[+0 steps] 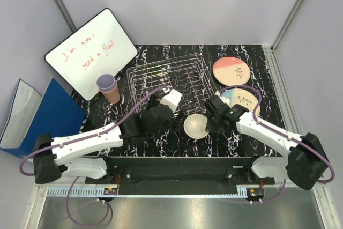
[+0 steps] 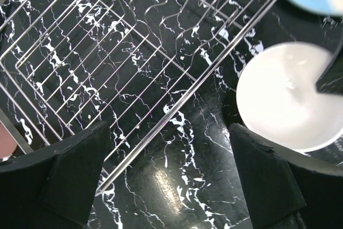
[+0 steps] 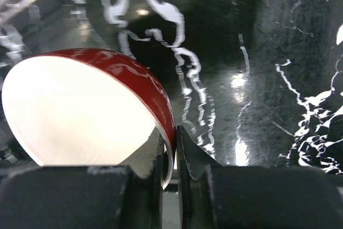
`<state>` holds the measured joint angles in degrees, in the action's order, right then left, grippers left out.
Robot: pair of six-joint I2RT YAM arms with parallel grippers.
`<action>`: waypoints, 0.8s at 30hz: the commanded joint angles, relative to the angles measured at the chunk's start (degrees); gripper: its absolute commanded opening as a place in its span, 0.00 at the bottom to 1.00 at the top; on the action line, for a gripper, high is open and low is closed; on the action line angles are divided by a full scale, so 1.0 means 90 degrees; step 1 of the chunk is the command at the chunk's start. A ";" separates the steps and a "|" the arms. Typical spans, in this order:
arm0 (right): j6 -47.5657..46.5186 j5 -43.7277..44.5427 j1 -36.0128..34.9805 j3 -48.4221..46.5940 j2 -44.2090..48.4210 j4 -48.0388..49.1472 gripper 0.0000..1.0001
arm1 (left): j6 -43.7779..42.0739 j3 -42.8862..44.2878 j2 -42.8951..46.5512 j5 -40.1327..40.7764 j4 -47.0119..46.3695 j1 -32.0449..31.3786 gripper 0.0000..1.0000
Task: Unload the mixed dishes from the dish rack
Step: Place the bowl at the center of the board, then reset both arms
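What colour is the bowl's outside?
Glossy red, on the bowl pinched by the right gripper; clearest in right wrist view.

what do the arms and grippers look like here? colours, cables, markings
Both alike: left arm and right arm have white link shells, black joints and bases, a purple cable looped along each. The left gripper and right gripper are matte black with two blocky fingers. No markings legible.

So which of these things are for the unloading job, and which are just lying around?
For the job: rack, bowl pinched by the right gripper, pink plate, blue plate, lavender cup, pink cup.

Just lying about: whiteboard, blue folder.
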<state>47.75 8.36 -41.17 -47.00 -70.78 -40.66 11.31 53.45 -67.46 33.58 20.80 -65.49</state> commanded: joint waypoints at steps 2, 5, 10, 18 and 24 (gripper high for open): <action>0.0183 0.0009 0.0121 0.0193 -0.0318 0.0738 0.00 | 0.0725 -0.0080 0.0493 0.0302 -0.0348 -0.0008 0.99; 0.0193 -0.0030 0.0131 0.0213 -0.0426 0.0885 0.00 | 0.0803 -0.0080 0.0669 0.0311 -0.0319 -0.0018 0.99; 0.0164 -0.0099 0.0121 0.0174 -0.0621 0.1002 0.00 | 0.0814 -0.0119 0.0826 0.0351 -0.0318 -0.0008 0.99; 0.0319 -0.0167 0.0121 0.0427 -0.0525 0.1091 0.35 | 0.0824 -0.0197 0.0894 0.0321 -0.0260 -0.0008 0.99; 0.0330 0.0369 0.0131 -0.0029 0.0325 0.0487 0.70 | 0.0736 -0.0021 0.0855 0.0350 -0.0143 -0.0018 0.99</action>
<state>50.00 7.22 -40.34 -43.11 -73.06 -33.30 17.85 51.72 -61.08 35.00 21.12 -65.52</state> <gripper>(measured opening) 0.653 0.987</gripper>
